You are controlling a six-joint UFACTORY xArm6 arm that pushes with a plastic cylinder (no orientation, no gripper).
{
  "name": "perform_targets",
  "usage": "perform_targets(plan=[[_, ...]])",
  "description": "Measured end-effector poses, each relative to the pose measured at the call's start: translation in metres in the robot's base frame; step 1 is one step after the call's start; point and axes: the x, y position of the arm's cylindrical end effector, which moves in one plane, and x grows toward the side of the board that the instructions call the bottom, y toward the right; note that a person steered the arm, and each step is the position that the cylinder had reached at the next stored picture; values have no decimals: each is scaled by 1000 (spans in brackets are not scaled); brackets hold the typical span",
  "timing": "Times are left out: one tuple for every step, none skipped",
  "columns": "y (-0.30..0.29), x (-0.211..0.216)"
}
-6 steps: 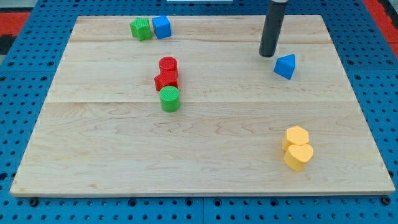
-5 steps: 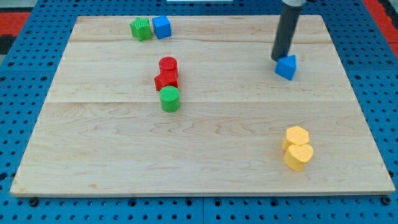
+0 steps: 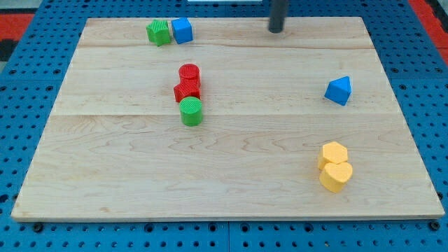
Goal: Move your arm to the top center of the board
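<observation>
My tip rests near the view's top edge of the wooden board, a little right of centre. It touches no block. The blue triangular block lies well below and to its right. A green block and a blue cube sit side by side at the top left. A red cylinder, a red block and a green cylinder form a column left of centre. A yellow hexagonal block and a yellow heart block sit together at the lower right.
The board lies on a blue pegboard surface. Red surface shows in the top corners.
My tip pushed against the blue triangular block, which slid down and right. The tip then moved up and left to the board's top edge.
</observation>
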Motion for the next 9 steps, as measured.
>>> perform_targets(plan=[[-12, -19], [-13, -19], [-19, -19], [-38, -19], [-56, -18], [-64, -18], [-64, -18], [-71, -18], [-93, -19]])
